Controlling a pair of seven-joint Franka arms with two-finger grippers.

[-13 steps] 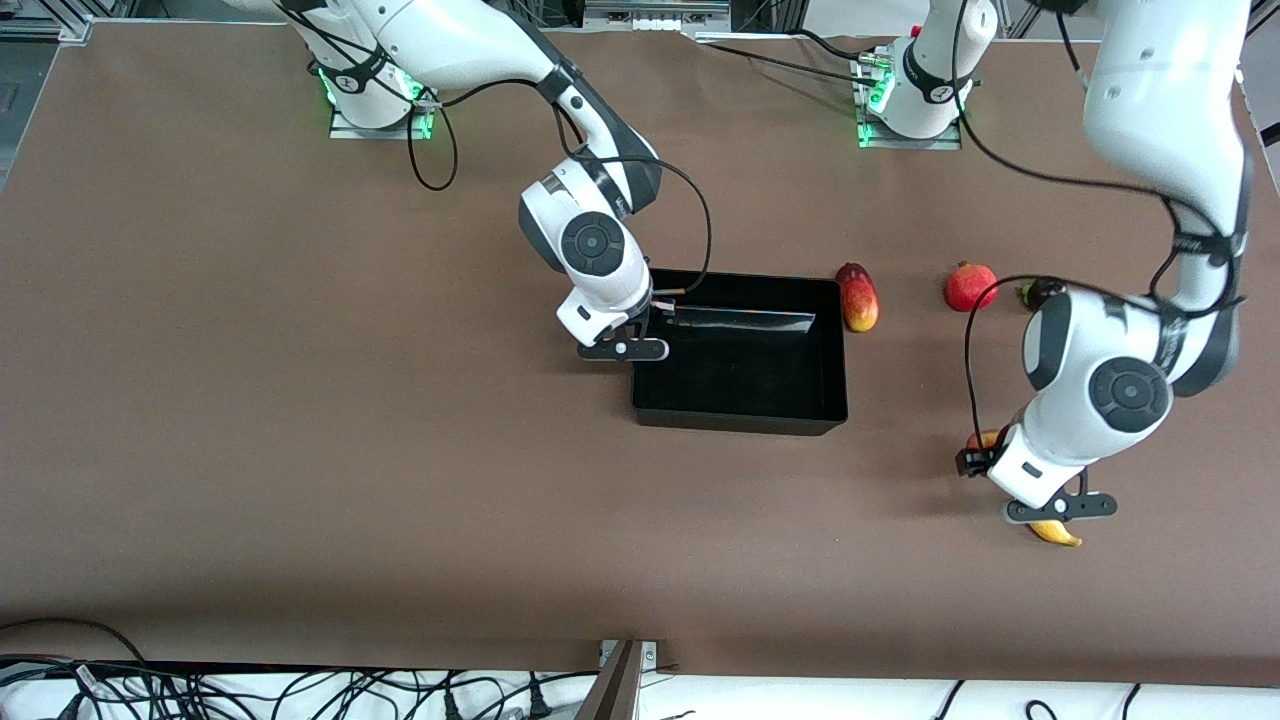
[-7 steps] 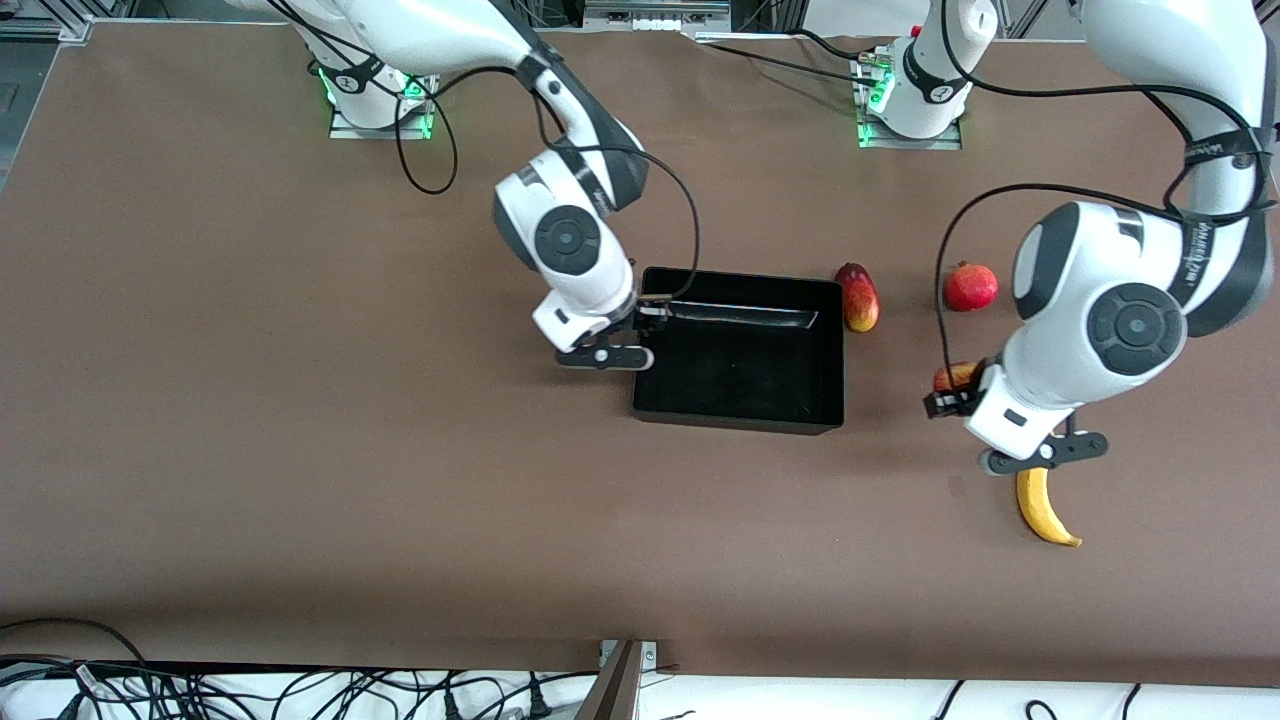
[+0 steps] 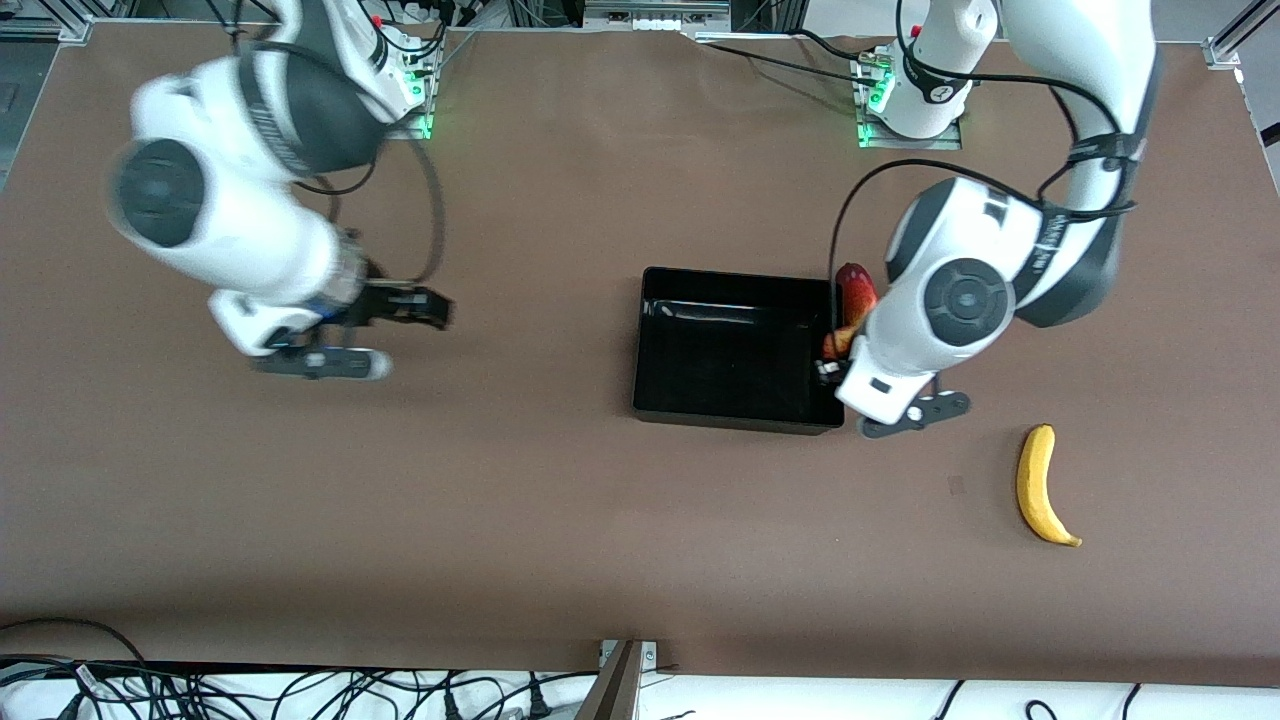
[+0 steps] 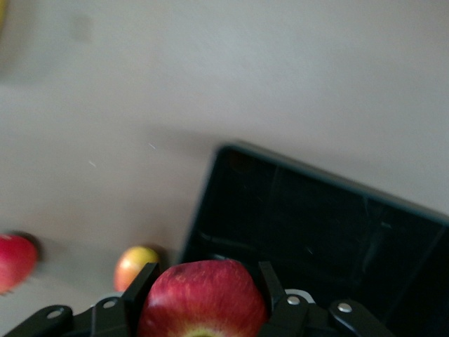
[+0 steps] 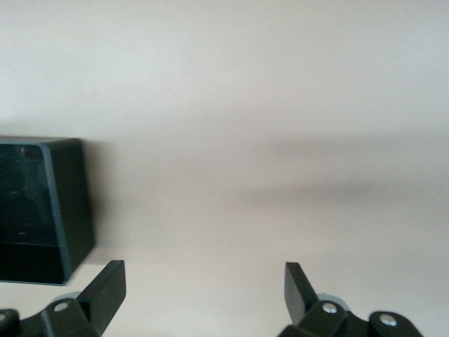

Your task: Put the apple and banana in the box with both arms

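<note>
My left gripper (image 3: 832, 362) is shut on the red apple (image 3: 838, 342) and holds it over the box's wall at the left arm's end. In the left wrist view the apple (image 4: 203, 300) sits between the fingers (image 4: 142, 284). The black box (image 3: 738, 278) lies mid-table with nothing in it and also shows in the left wrist view (image 4: 316, 232). The yellow banana (image 3: 1040, 486) lies on the table, nearer the front camera, toward the left arm's end. My right gripper (image 3: 425, 308) is open and empty over bare table toward the right arm's end; its wrist view shows its spread fingers (image 5: 105, 288).
A red-yellow mango (image 3: 856, 286) lies beside the box's wall at the left arm's end, partly hidden by the left arm; it also shows in the left wrist view (image 4: 136, 265). A red pomegranate (image 4: 14, 260) lies past it. A box corner (image 5: 63, 210) shows in the right wrist view.
The left gripper lifted the apple from beside the banana and carried it to the box's edge. The right arm swung away from the box toward its own end of the table.
</note>
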